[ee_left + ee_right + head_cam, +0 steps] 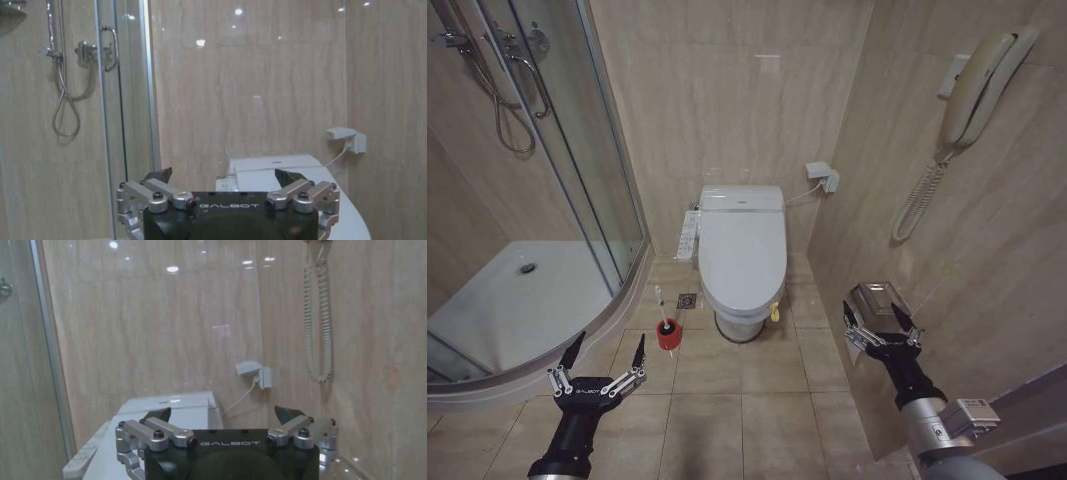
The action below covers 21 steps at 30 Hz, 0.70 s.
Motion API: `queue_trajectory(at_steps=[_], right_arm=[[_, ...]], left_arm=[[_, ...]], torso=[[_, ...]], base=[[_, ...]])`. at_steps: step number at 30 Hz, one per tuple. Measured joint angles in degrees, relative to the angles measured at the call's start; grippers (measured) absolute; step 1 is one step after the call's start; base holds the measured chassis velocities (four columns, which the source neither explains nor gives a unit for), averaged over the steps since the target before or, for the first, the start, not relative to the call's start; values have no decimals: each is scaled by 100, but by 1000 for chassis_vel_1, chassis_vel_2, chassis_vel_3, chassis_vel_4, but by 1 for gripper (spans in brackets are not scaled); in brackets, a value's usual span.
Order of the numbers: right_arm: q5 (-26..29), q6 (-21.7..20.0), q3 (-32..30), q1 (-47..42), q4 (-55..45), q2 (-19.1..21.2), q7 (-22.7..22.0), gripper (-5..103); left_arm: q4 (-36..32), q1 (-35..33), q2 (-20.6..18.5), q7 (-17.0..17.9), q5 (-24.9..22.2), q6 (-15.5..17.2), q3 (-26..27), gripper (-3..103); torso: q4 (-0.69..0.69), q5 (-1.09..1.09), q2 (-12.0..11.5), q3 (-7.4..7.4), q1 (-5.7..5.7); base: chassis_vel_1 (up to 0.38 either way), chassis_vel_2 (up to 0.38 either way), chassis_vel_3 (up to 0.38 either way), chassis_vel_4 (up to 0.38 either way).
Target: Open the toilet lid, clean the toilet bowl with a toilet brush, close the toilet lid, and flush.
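Before the closed toilet lid (742,250), the left hand (605,352) and right hand (879,322) are being held released, clear of the nearby toilet brush (665,322).

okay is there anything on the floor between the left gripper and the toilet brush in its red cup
Nothing visible stands between them. In the head view the left gripper hangs open over bare floor tiles, and the toilet brush stands in its red cup just ahead of it, beside the toilet, whose toilet lid is shut.
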State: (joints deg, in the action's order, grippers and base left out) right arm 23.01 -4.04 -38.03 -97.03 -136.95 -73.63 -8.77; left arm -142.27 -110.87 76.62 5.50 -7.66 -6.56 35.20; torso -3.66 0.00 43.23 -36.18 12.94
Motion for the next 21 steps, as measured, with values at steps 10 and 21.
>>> queue_trajectory(at_steps=[10, 21], right_arm=[[67, 23, 21, 30, 18, 0, 12, 100], [87, 64, 86, 52, 44, -11, 16, 100]], left_arm=[[0, 0, 0, 0, 0, 0, 0, 100], [0, 0, 0, 0, 0, 0, 0, 100]], torso=[[-1, 0, -1, -1, 3], [0, 0, 0, -1, 2]], base=[[-116, 118, 117, -118], [-101, 111, 108, -107]])
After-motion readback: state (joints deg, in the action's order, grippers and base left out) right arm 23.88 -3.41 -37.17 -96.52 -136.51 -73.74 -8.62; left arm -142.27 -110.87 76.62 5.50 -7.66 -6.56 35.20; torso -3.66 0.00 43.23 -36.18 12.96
